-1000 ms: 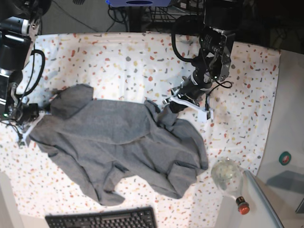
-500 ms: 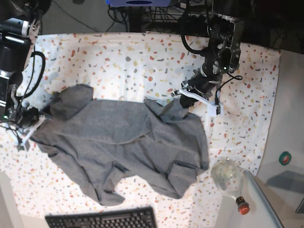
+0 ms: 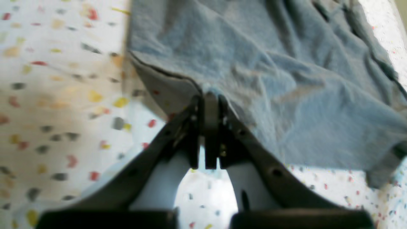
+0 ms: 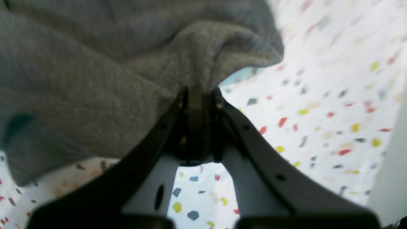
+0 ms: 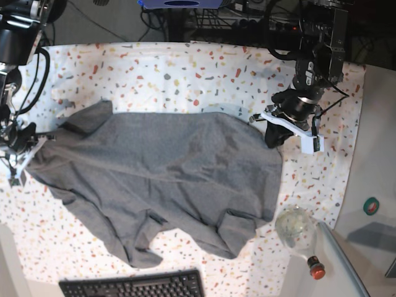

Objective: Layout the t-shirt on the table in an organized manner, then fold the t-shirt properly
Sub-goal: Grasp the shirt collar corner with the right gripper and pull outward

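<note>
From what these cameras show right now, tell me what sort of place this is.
Most likely a robotics lab workbench, not a home. A table under a speckled cloth holds the t-shirt, with a black keyboard at the near edge and cables and equipment behind it.

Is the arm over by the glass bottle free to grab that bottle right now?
Probably not: the left gripper is shut on the t-shirt's edge, pulling it taut opposite the right gripper. The glass bottle stands unobstructed nearby, but the gripper would have to drop the cloth first.
</note>
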Robot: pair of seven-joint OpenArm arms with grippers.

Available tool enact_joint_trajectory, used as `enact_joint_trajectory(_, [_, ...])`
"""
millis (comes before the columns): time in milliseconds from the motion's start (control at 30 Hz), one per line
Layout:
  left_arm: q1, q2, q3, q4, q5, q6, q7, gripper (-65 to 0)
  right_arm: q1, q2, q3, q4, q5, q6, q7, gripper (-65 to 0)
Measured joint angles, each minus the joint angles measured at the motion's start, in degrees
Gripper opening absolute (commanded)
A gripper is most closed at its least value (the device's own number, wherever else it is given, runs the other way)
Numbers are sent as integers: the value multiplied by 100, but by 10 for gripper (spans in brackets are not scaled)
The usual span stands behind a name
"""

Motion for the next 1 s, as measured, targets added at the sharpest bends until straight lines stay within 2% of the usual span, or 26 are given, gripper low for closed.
enact_joint_trajectory(100, [-42, -4, -46, 7, -7, -24, 9, -650, 341, -122, -7, 116, -17, -15, -686, -650])
enact_joint_trajectory(200, [-59, 46, -199, -44, 0, -4, -26, -650, 986, -262, -11, -254, 13, -623, -756, -650])
enact_joint_trajectory(233, [-57, 39, -199, -70, -2, -9, -2, -650, 1161, -273, -142, -481, 4, -726, -710, -650])
enact_joint_trajectory(367, [-105, 46, -214, -254, -2, -11, -11, -650, 1749, -306, -1045, -1862, 52, -1003, -48, -650])
enact_joint_trajectory(533, [-81, 44, -313, -485, 9, -4, 17, -650, 2404, -518, -1786, -3777, 24, -1821, 944, -650])
enact_joint_trajectory(567, [-72, 31, -323, -492, 42, 28, 22, -650, 2520, -527, -1860, -4000, 50, -1906, 986, -620])
enact_joint_trajectory(633, [-72, 39, -315, -490, 39, 7, -2, -650, 2629, -487, -1963, -4127, -11, -2044, 975, -471])
enact_joint_trajectory(700, [-85, 55, -302, -490, 37, -9, -4, -650, 2570, -448, -1934, -3823, -2, -2050, 890, -357])
enact_joint_trajectory(733, [-87, 52, -293, -494, 37, -13, 0, -650, 2450, -431, -1919, -3473, 15, -2059, 789, -330])
enact_joint_trajectory(800, [-109, 37, -284, -577, 22, -13, 13, -650, 2035, -415, -1808, -2433, 33, -2061, 647, -323])
enact_joint_trajectory(933, [-96, -22, -317, -651, 24, -7, 7, -650, 850, -514, -1021, -22, 76, -2011, 225, -323])
enact_joint_trajectory(1000, [-105, -9, -317, -654, 37, -11, -2, -650, 428, -492, -791, 315, -22, -2059, 188, -333])
